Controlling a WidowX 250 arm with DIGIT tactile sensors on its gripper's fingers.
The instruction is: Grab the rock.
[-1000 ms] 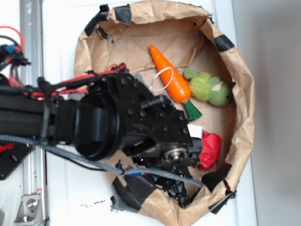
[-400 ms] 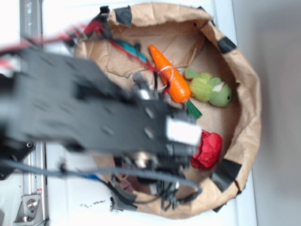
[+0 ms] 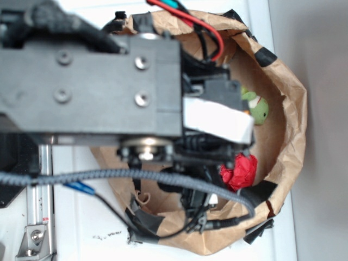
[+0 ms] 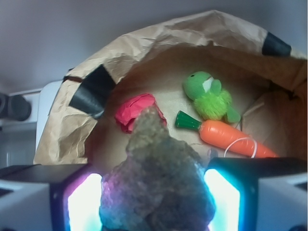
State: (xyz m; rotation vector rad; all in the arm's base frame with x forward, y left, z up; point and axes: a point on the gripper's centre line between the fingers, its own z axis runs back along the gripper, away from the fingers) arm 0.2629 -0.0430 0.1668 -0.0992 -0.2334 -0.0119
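Wrist view: the rock (image 4: 156, 178) sits clamped between the two lit finger pads (image 4: 83, 204) of the gripper (image 4: 154, 202) — jaws closed on it from both sides, its pointed top sticking up past the fingers. It's mottled brown-grey, rough, lumpy.

Behind it, inside the brown paper bag (image 4: 159, 38) w/ black tape patches on the rim: red crumpled cloth (image 4: 129, 109) just beyond the rock's tip, green plush toy (image 4: 208, 96) further right, toy carrot (image 4: 231, 138) w/ green stem and a white loop lying just below the plush.

Exterior view: the arm (image 3: 92, 81) fills most of the frame over the bag (image 3: 288, 125); gripper and rock are hidden under it. Red cloth (image 3: 240, 171) and part of the green plush (image 3: 256, 107) show at the right — carrot not seen here.
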